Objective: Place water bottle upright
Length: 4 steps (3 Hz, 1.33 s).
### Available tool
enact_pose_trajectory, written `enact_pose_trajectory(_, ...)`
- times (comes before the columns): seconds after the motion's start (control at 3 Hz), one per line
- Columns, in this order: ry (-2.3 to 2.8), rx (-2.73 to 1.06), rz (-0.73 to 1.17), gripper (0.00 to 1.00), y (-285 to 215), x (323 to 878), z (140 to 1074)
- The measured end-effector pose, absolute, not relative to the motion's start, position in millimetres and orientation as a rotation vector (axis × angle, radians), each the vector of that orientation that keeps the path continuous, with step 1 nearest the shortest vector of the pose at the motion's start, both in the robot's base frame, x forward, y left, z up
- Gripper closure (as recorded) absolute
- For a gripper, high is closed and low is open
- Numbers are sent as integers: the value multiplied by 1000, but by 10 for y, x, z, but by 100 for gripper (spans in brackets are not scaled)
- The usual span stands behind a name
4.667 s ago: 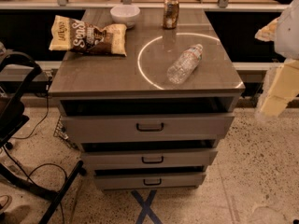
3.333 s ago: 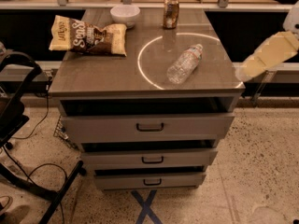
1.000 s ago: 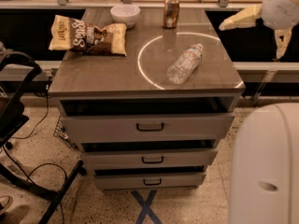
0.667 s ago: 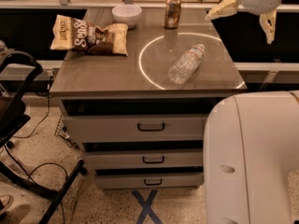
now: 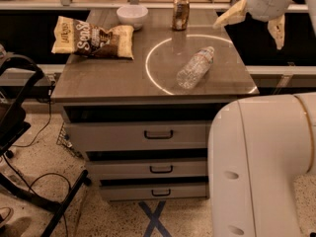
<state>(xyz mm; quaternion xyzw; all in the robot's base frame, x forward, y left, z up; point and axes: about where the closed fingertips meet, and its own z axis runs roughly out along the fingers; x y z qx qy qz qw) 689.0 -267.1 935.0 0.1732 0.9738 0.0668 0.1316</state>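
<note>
Water bottle [image 5: 196,67] lies on its side on bench [image 5: 106,78], inside white circle mark [image 5: 147,65], cap pointing far-right. Gripper [image 5: 248,33] hangs above far-right corner of bench, fingers spread apart, nothing held, clear of bottle. Soda can [image 5: 180,12] stands upright at far edge, just beyond circle. Bowl [image 5: 132,16] to left of can. Chip bag [image 5: 94,37] lies flat, far left. White robot body [image 5: 261,167] at near right.

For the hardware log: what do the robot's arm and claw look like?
The claw, at the top right above the far right edge of the cabinet, has two flat, tapered cream fingers on a rounded white wrist with a thin tan band. Lower right, a bulky smooth white arm link shows small oval recesses and a tan seam. No cables or lettering show.
</note>
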Motion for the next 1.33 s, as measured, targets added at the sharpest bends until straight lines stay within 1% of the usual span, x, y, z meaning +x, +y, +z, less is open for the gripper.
enact_pose_trajectory(0.33, 2876, 484, 20, 0, -2573, 6927, 9257)
enact_pose_trajectory(0.67, 2916, 452, -71, 0, -2456, 6905, 9207)
enact_pose_trajectory(1.0, 2958, 439, -57, 0, -2322, 6818, 9166)
enact_pose_trajectory(1.33, 2978, 439, 54, 0, -2177, 6699, 9208)
